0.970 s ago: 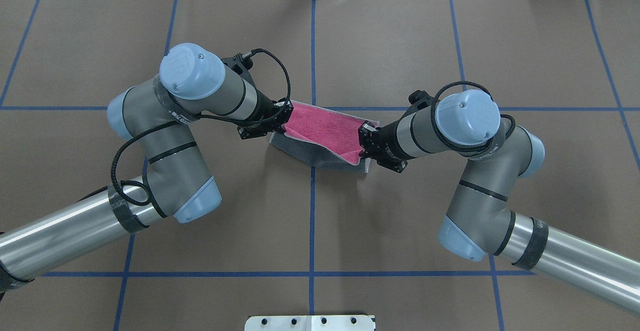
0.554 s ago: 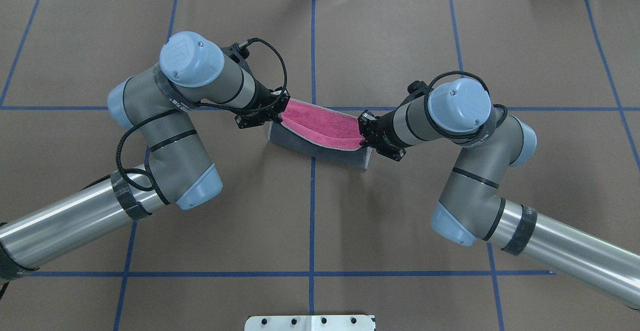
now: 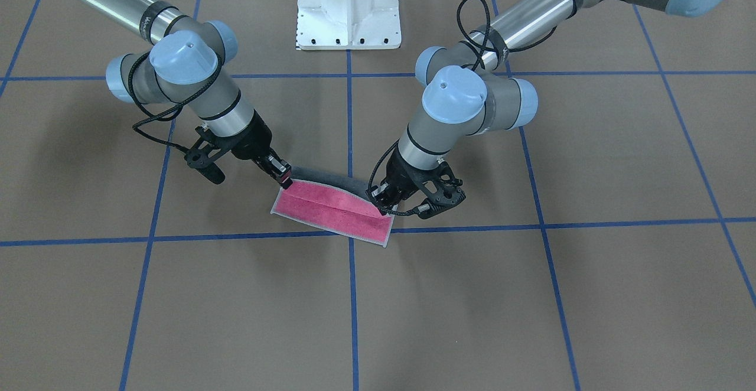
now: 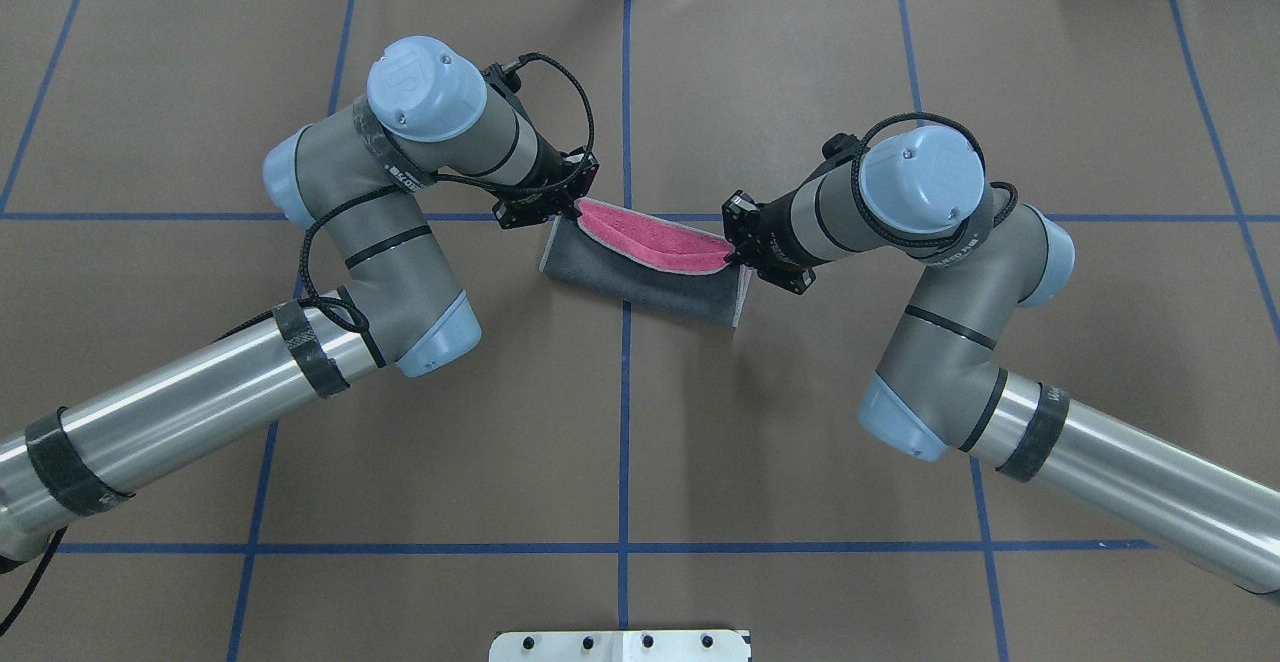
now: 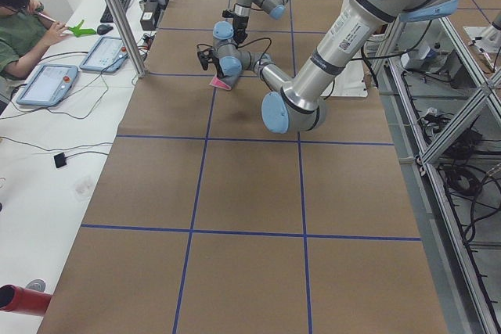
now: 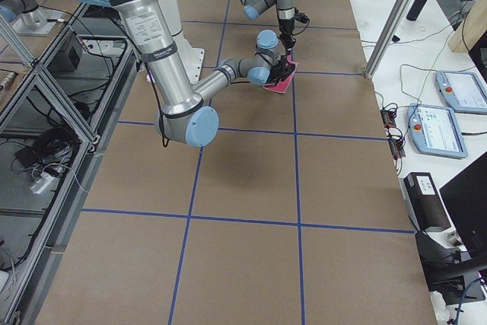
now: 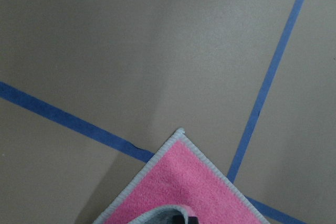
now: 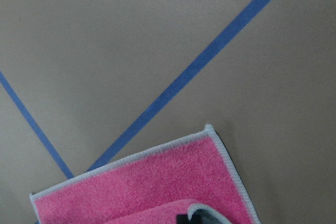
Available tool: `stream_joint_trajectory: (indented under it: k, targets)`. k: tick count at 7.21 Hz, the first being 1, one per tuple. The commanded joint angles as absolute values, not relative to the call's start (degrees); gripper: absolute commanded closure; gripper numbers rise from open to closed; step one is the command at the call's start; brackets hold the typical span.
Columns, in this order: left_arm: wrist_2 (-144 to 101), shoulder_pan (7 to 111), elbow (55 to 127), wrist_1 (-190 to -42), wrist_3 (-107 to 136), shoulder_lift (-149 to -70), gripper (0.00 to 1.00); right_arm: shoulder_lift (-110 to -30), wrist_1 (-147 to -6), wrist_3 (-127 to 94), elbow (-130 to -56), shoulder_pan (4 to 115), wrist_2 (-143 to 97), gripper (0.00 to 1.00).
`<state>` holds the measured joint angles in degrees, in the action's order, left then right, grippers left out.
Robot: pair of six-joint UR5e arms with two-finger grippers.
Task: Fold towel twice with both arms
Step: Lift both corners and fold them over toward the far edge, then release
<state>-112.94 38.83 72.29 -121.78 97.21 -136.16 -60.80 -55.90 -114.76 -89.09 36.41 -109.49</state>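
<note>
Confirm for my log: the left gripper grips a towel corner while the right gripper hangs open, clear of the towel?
No: the right gripper is shut on the other corner of the towel, as the overhead view shows. The left gripper does grip a corner.

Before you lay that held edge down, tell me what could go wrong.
1. The lifted edge of the towel sags between the left pincer and the right pincer, so its middle may land first and bunch.
2. Each pincer grips only a corner, so one corner might slip free and leave the fold crooked.
</note>
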Motion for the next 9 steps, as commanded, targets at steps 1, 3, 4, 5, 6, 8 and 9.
stream_joint_trajectory:
  k: [1,3,4,5,6,8,9]
  targets:
    - [-112.94,39.37,71.28,-122.08,97.21,-136.23,1.00,-59.86,-55.90,-114.70,-87.38,36.47,-109.25,1.00]
    - [-112.94,39.37,70.84,-122.17,97.21,-136.32,1.00,-59.94,-55.81,-114.61,-86.66,36.47,-108.72,1.00]
    - [-112.94,39.37,70.84,-122.17,97.12,-136.23,1.00,-59.94,-55.81,-114.61,-86.66,36.56,-108.72,1.00]
    - [-112.85,39.29,70.40,-122.52,97.21,-136.32,1.00,-60.03,-55.90,-114.61,-86.66,36.56,-108.63,1.00]
    - [-112.85,39.29,69.10,-124.09,97.21,-136.49,1.00,-59.94,-55.81,-114.61,-86.23,36.56,-108.28,1.00]
    - [-112.76,39.29,68.47,-124.54,97.21,-136.58,1.00,-59.94,-55.81,-114.61,-85.52,36.47,-108.11,1.00]
    - [-112.76,39.29,68.29,-124.54,97.21,-136.58,1.00,-59.94,-55.81,-114.61,-85.34,36.47,-108.11,1.00]
